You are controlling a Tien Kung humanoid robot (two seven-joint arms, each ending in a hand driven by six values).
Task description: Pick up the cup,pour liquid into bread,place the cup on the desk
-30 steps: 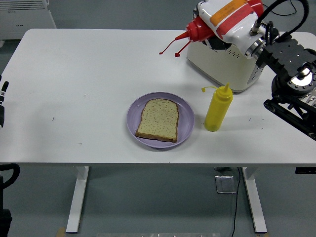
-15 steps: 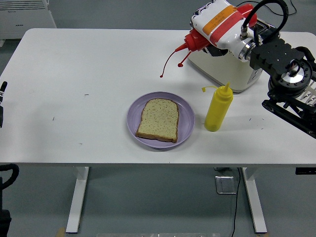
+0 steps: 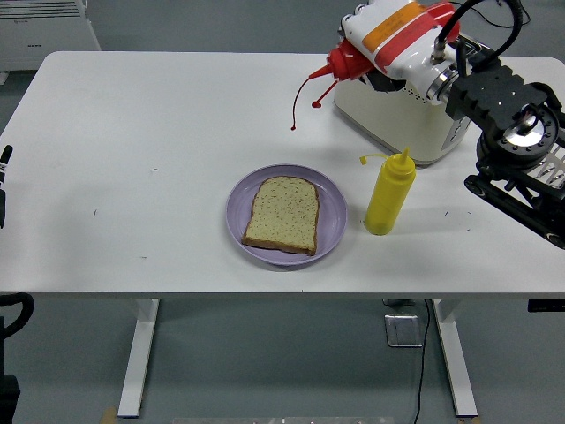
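Right robot hand comes in from the upper right, white shell with orange and red bands, fingers wrapped round a red squeeze bottle. No cup visible; the red bottle is the thing in the grasp. Bottle is held in the air, tipped roughly sideways, nozzle pointing left and slightly down, up and right of the purple plate and not over it. A thin red strand hangs from the nozzle and curves down toward the desk, ending above bare surface straight behind the plate; whether the strand touches the desk cannot be told.

Bread slice lies flat in the middle of the purple plate, surface looks clean, no red on it. The plate sits near the desk's front edge, about mid-width.

Yellow squeeze bottle stands upright just right of the plate, apart from it, nozzle with a small cap tether pointing left. Cream toaster stands behind the yellow bottle, up-right of the plate, directly under the right robot hand.

Left arm only shows as a dark sliver at the left picture edge, far left of the plate; finger state cannot be told.
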